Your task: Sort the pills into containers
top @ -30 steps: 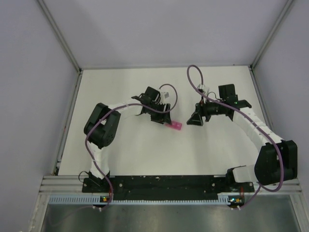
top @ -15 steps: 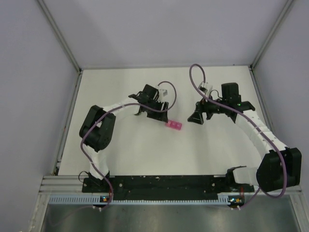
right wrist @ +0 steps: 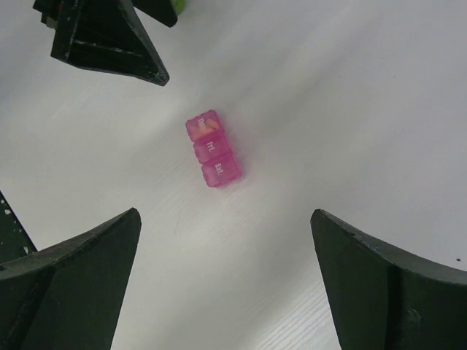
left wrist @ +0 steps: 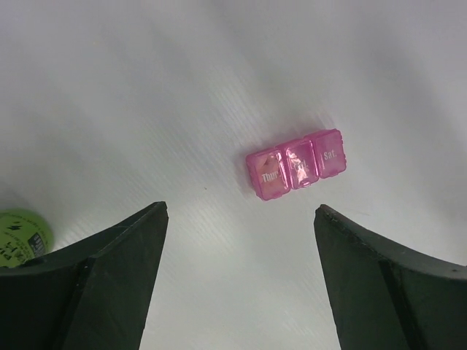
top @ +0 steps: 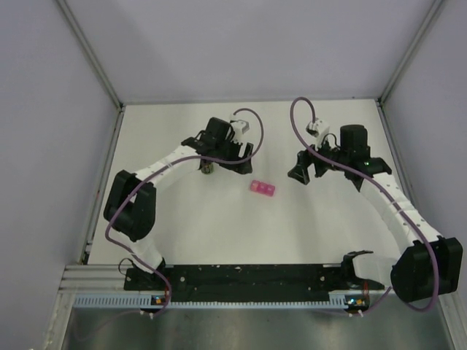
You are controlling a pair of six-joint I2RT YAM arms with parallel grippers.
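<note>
A white table [top: 219,233] sits between pale lilac walls [top: 44,109], with metal posts [top: 87,51] at the far corners.

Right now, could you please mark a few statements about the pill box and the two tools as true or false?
1. The pink pill box lies on the table, held by neither tool. True.
2. The pill box has five compartments. False: three show.
3. The left tool and the right tool are both open. True.
4. The right tool grips a bottle. False: the green bottle sits beside the left tool, ungripped, and the right tool is empty.
</note>
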